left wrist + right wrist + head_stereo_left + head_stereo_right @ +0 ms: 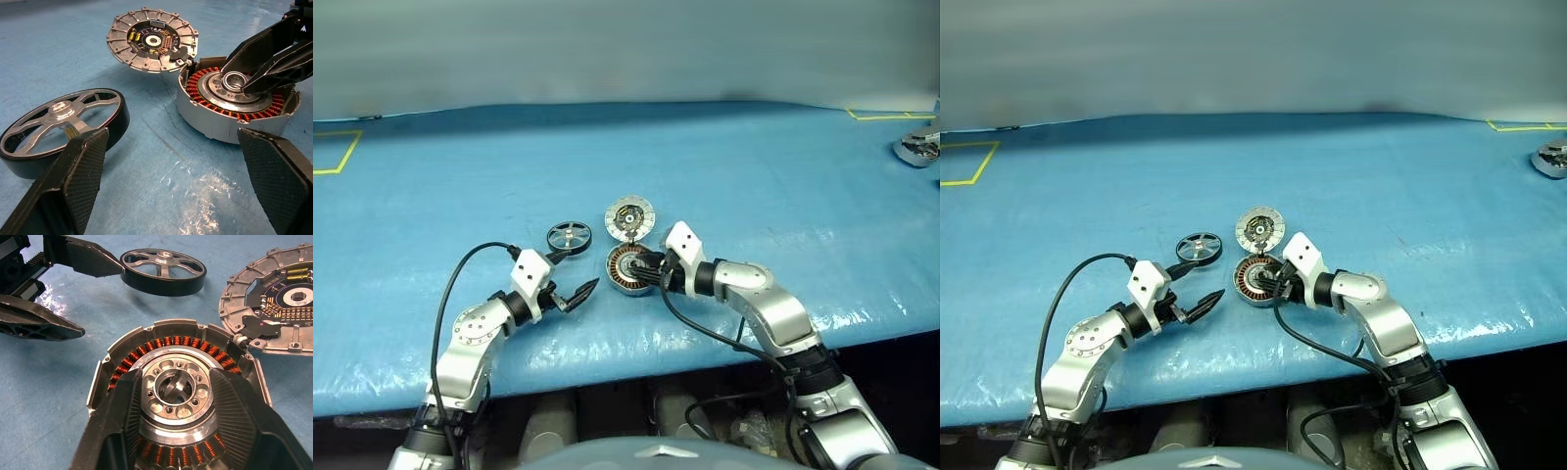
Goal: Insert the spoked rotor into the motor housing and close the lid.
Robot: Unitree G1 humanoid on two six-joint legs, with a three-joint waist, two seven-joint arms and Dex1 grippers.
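Right gripper (173,431) over the motor housing (628,267), fingers spread either side of the silver centre hub, gripping nothing. Lid (629,217) open, tilted, hinged at the housing's far rim. Left gripper (576,295) fingers wide apart, empty; spoked rotor (569,236) lies on the blue table (754,176) just beyond it.

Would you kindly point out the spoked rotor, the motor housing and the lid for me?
spoked rotor (62,108), left wrist view, silver hub.
motor housing (172,343), right wrist view, copper windings at far side.
lid (152,41), left wrist view, dark centre.
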